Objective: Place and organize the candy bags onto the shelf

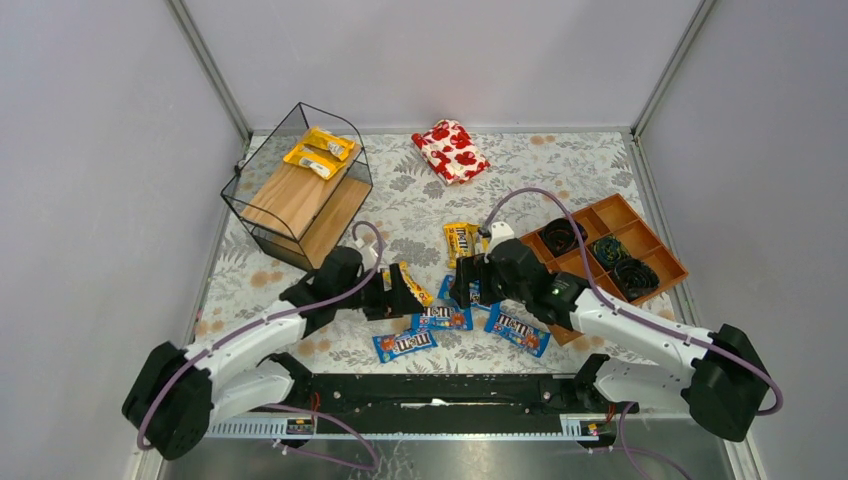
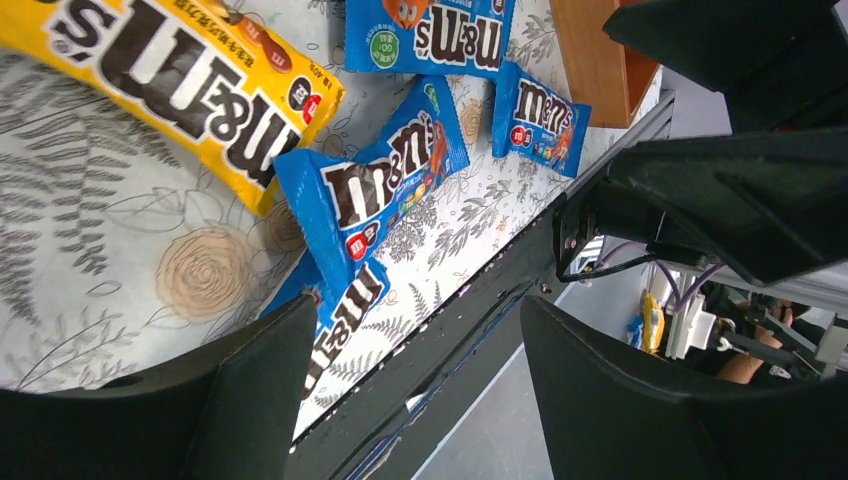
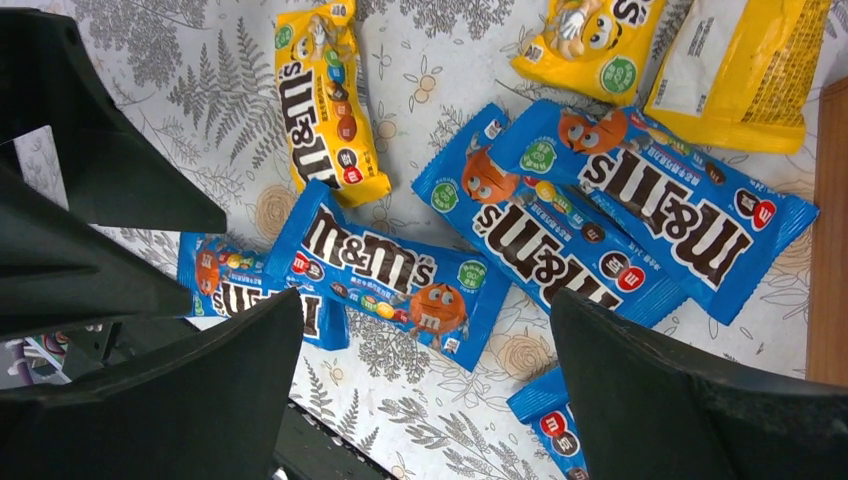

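The black wire shelf (image 1: 300,190) stands at the back left with two yellow candy bags (image 1: 320,152) on its upper board. Several blue and yellow M&M's bags lie on the floral cloth in front of the arms: three yellow ones (image 1: 460,240), blue ones (image 1: 405,344) (image 1: 517,330). My left gripper (image 1: 405,295) is open and empty, low over a yellow bag (image 2: 180,75) and a blue bag (image 2: 375,185). My right gripper (image 1: 462,285) is open and empty above blue bags (image 3: 390,270) (image 3: 540,230) and a yellow bag (image 3: 320,100).
A red-and-white floral pouch (image 1: 451,150) lies at the back centre. An orange-brown compartment tray (image 1: 615,250) with black coils sits at the right, close to the right arm. The two grippers face each other closely. The table's near edge (image 2: 440,320) is just below the bags.
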